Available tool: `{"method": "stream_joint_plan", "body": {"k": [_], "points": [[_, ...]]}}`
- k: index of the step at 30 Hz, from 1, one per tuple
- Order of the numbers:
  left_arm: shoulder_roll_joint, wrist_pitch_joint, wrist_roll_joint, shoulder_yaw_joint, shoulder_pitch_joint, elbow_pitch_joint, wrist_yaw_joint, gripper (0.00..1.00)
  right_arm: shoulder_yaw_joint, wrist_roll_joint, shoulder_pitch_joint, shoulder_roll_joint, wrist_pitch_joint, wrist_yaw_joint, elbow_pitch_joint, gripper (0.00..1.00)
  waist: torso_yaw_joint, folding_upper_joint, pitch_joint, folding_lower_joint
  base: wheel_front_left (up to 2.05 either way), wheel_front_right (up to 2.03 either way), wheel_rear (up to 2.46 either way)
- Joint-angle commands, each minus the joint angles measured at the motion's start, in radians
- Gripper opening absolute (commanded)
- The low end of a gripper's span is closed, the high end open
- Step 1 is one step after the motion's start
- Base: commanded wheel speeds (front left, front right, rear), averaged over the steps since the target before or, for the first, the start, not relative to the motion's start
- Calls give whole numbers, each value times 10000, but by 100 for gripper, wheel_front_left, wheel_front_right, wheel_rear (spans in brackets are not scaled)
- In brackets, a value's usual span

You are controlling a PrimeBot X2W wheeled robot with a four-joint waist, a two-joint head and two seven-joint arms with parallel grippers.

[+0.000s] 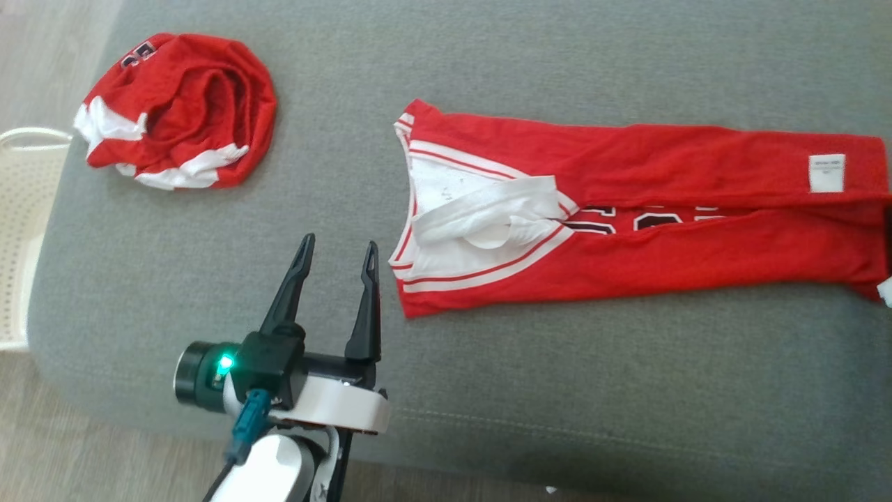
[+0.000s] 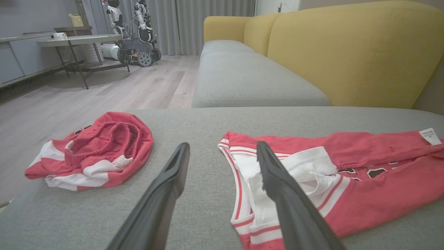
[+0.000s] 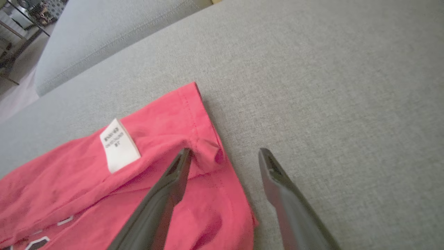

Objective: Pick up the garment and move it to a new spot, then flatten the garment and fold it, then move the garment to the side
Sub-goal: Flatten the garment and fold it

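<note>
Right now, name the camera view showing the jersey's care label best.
Right wrist view: the care label is close and large, print visible. Head view: a small white square. Left wrist view: a tiny edge tag.

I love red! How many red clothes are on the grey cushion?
2. A crumpled bundle sits at the far left of the cushion; a long jersey lies flat on the right, beside the left end effector. More may lie out of view.

You're looking at a yellow sofa (image 2: pixel 347 52); beside it wood floor (image 2: pixel 104 93), a table (image 2: pixel 79 40), grey curtains (image 2: pixel 208 17) past its end.
</note>
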Motion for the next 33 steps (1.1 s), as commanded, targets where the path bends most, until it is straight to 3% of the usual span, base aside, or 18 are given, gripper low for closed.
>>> {"method": "stream_joint_plan", "body": {"k": [1,8,13,14,15,16,24,33], "points": [[-65,-52,221,492,-133,-242,-152,100,15,-367,-381,-307,98,63,60,100,126,0,79,1,0,0,0],[-574,-52,691,1048,35,-202,-705,100,-233,-1030,-1135,-349,707,63,1408,100,259,0,303,1,0,0,0],[-801,-53,964,1336,110,-129,-1025,100,8,-867,-1417,-84,1527,63,2071,100,216,0,301,1,0,0,0],[-838,-53,1012,1383,125,-116,-1077,100,122,-768,-1419,-31,1711,63,2147,50,197,0,270,1,0,0,0],[-872,-53,1055,1432,146,-105,-1123,100,228,-648,-1405,9,1830,63,2177,21,174,0,228,1,0,0,0],[-903,-53,1094,1480,169,-97,-1169,100,321,-483,-1379,47,1905,63,2176,0,146,0,174,1,0,0,0],[-1030,-53,1329,1807,423,-83,-1406,100,558,330,-1035,-249,1185,63,1505,0,-221,0,-169,1,0,0,0],[-1084,-53,1525,2035,678,97,-1743,100,593,211,-501,-1306,492,63,158,0,-848,0,-504,1,0,0,0]]}}
